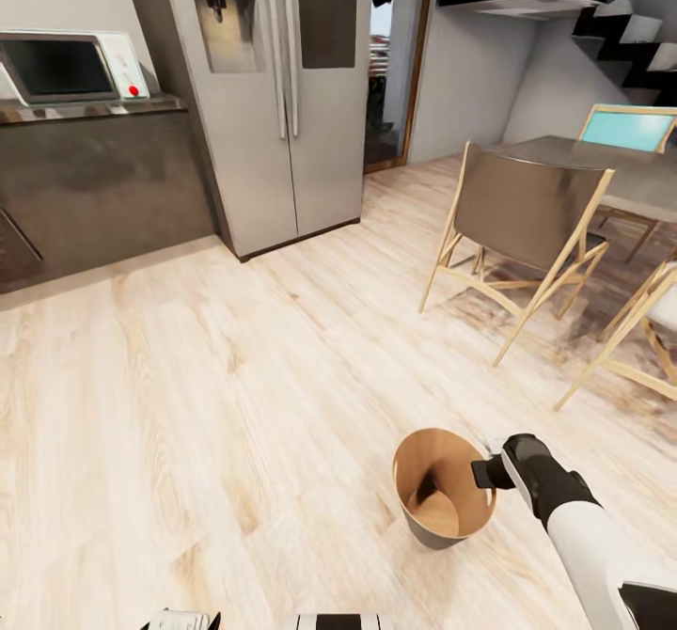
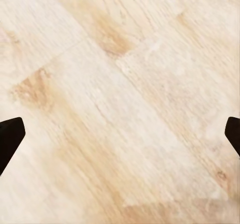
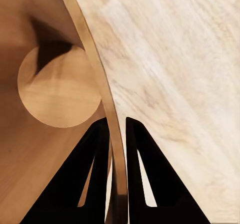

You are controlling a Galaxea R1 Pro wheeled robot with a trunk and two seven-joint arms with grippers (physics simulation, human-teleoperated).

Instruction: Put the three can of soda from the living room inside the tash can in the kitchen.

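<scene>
From my head camera the tash can (image 1: 442, 503) stands upright on the light wood floor (image 1: 188, 404), and everything else I place from it: my right gripper (image 1: 493, 472) sits at its rim on the side nearest my right arm (image 1: 583, 536), the folding chair (image 1: 527, 235) and the grey table (image 1: 602, 165) lie well beyond it on that same side, and the steel fridge (image 1: 282, 94) and the dark counter (image 1: 94, 188) with a microwave (image 1: 61, 66) on top stand far past it on the other side. The bucket's brown inside is open to view down to its round bottom, and I see no can in it; a dark shadow lies on the inner wall. My left wrist camera looks straight at pale floorboards (image 2: 120, 103), with my left gripper (image 2: 120, 134) spread wide, one dark fingertip (image 2: 9, 141) at each side of the picture and nothing between them. My right wrist camera looks along my right gripper (image 3: 117, 129), whose two black fingers (image 3: 95, 184) are pressed onto the thin wall of the tash can (image 3: 95, 63), one inside and one outside, so I am gripping the rim. Inside that wall the round wooden bottom (image 3: 57, 86) lies bare; outside it is floor (image 3: 175, 73).
</scene>
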